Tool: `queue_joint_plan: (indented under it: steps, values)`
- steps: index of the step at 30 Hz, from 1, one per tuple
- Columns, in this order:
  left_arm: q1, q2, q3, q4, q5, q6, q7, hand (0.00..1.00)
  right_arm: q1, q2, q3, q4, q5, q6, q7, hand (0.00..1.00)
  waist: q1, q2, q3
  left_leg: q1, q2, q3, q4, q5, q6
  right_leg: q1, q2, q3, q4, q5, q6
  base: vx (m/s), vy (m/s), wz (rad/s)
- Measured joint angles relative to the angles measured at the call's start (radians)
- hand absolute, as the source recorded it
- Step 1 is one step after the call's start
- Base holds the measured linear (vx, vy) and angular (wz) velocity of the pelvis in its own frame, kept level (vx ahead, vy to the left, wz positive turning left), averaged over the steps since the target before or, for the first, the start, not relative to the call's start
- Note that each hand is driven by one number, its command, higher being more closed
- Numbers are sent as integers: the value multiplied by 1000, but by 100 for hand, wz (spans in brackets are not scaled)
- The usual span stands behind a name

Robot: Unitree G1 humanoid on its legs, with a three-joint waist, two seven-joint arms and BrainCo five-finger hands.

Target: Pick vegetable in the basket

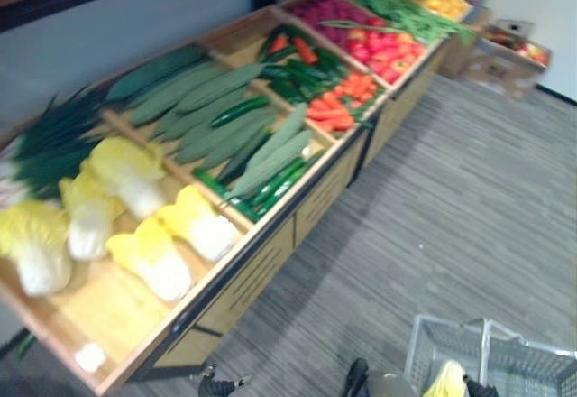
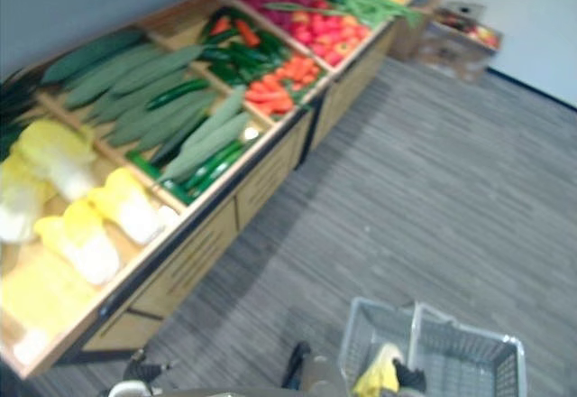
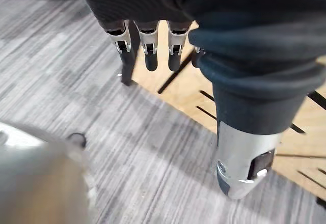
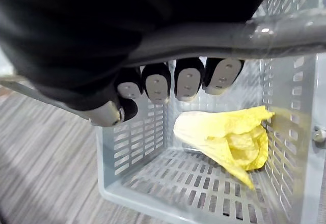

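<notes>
A grey plastic basket [image 1: 431, 341] hangs low at my right side, above the floor. One yellow-white napa cabbage [image 4: 229, 137] lies inside it against a side wall, also seen as the cabbage [image 2: 379, 374] from above. My right hand [image 4: 158, 84] is shut on the basket's grey handle [image 4: 265, 33], fingers curled round the bar. More napa cabbages [image 1: 135, 176] lie in the nearest bin of the wooden produce stand [image 1: 261, 271]. My left hand [image 3: 147, 48] hangs over the floor beside the stand's wooden front, fingers straight and holding nothing.
Further bins along the stand hold long green gourds and cucumbers [image 1: 225, 117], carrots and peppers [image 1: 338, 99], red produce [image 1: 379, 50] and green beans. Cardboard boxes of fruit [image 1: 509, 50] stand at the far end. Grey striped floor [image 1: 451, 207] spreads to the right.
</notes>
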Motion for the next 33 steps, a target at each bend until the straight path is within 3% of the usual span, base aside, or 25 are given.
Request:
queue_joint_plan:
  steps: [1, 2, 4, 6, 8, 10, 11, 12, 13, 14, 16, 17, 22, 23, 24, 26, 28, 31, 33]
  values:
    - [-13, 15, -20, -2, 0, -4, 1, 0, 2, 2, 1, 25, 1, 13, -2, 100, -14, -17, 11, 5, -20, -3, 17, 9, -16, -34, -66, -10, 124, -70, 8, 73, -195, -2]
    - [-19, 27, -34, 4, 0, 1, 1, 0, 20, -9, 2, 57, 2, 26, 1, 100, -16, -15, 11, 9, -10, 2, 42, 16, -24, -20, -34, 6, 95, -84, 45, 57, -225, -23]
    - [9, 23, -34, 21, 0, 5, 1, 0, 22, -4, 14, 56, 0, 26, 3, 100, -9, 8, 4, 4, 43, 11, 63, 44, -20, 16, 43, 42, -18, -29, 22, 21, -205, -69]
    - [7, 19, -34, 19, 0, 5, 2, 0, 17, -2, 22, 62, 1, 26, 4, 100, -12, 11, 5, 3, 80, 11, 113, 87, 1, 52, 88, 67, -121, 23, 9, -34, -170, -63]
    - [6, 18, -33, 15, 0, 5, 5, 0, 22, -3, 25, 69, 3, 25, 2, 100, -16, 12, 4, 4, 118, 16, 166, 107, 0, 90, 118, 79, -198, 51, 9, -49, -138, -39]
    - [9, 9, -26, 13, 0, 5, 9, 0, 22, -7, 46, 69, 3, 18, 3, 100, -36, 17, 10, 9, 193, 19, 272, 117, -3, 130, 159, 88, -261, 66, 3, -61, -109, -26]
    - [10, 4, -26, 14, 0, 5, 9, 0, 22, -9, 47, 68, 3, 13, 4, 100, -37, 20, 14, 11, 212, 6, 299, 124, -5, 140, 169, 99, -265, 65, 0, -10, -65, -44]
    - [13, -10, -23, 17, -2, 4, 5, 0, 22, -12, 52, 69, 3, 6, 3, 100, -33, 19, 24, 1, 232, -97, 369, 157, 13, 171, 183, 140, -275, 74, -14, 22, -32, -81]
    - [16, -11, -18, 1, -2, -4, 10, 0, 5, -28, 67, 69, 3, 4, 3, 100, -18, 7, 37, -54, 182, -311, 409, 140, -6, 187, 176, 196, -275, 79, -16, 33, -4, -99]
    - [17, -11, -29, -1, -2, -5, 12, 0, -8, -37, 68, 71, 3, 4, 2, 100, -10, 5, 41, -73, 123, -425, 398, 90, -22, 187, 164, 225, -271, 79, -16, 18, 57, -112]
    - [22, -14, -61, -1, -1, -14, 24, 0, -50, -76, 87, 83, 3, -1, 0, 100, 1, 14, 46, -127, -73, -714, 355, -35, -26, 190, 133, 322, -274, 77, -17, 16, 73, -134]
    - [31, -13, -78, -2, 0, -20, 31, 0, -58, -90, 92, 83, 2, -11, 0, 100, 7, 25, 49, -145, -125, -798, 293, -49, -28, 190, 131, 347, -277, 77, -17, -4, 80, -120]
    - [48, -15, -96, 1, 8, -25, 32, 0, -53, -102, 90, 59, 0, -28, -3, 100, 18, 54, 55, -193, -129, -928, 18, -42, -27, 187, 156, 387, -290, 91, 6, -1, 193, -67]
    - [53, -17, -107, 6, 11, -23, 32, 0, -54, -107, 90, 51, 0, -31, -10, 100, 21, 78, 53, -191, -128, -948, -13, -3, -49, 189, 167, 415, -306, 107, 29, 102, 317, -81]
    - [67, -14, -106, 10, 14, -23, 35, 0, -53, -99, 94, 49, 0, -34, -13, 100, 24, 79, 49, -196, -151, -939, -14, -3, -48, 200, 149, 438, -334, 121, 49, 125, 265, -73]
    - [62, 1, -105, 12, 29, -21, 42, 0, -54, -94, 100, 51, 1, -35, -13, 100, 21, 52, 53, -189, -185, -924, -14, -4, -47, 190, 113, 455, -342, 131, 69, 133, 235, -32]
    - [65, 4, -110, 13, 40, -22, 42, 0, -61, -97, 110, 51, 1, -35, -18, 100, 24, 48, 51, -190, -207, -884, -15, -4, -40, 171, 89, 491, -347, 131, 87, 132, 214, -50]
    - [55, 12, -125, 22, 42, -22, 42, 0, -60, -102, 125, 53, -2, -35, -19, 100, 22, 50, 48, -183, -245, -844, -11, -17, 15, 159, 55, 527, -355, 132, 130, 215, 203, -39]
    - [46, 19, -132, 22, 47, -22, 42, 0, -61, -102, 119, 53, -1, -35, -20, 100, 22, 48, 50, -170, -256, -829, -16, -26, 29, 144, 46, 533, -320, 114, 147, 208, 131, -22]
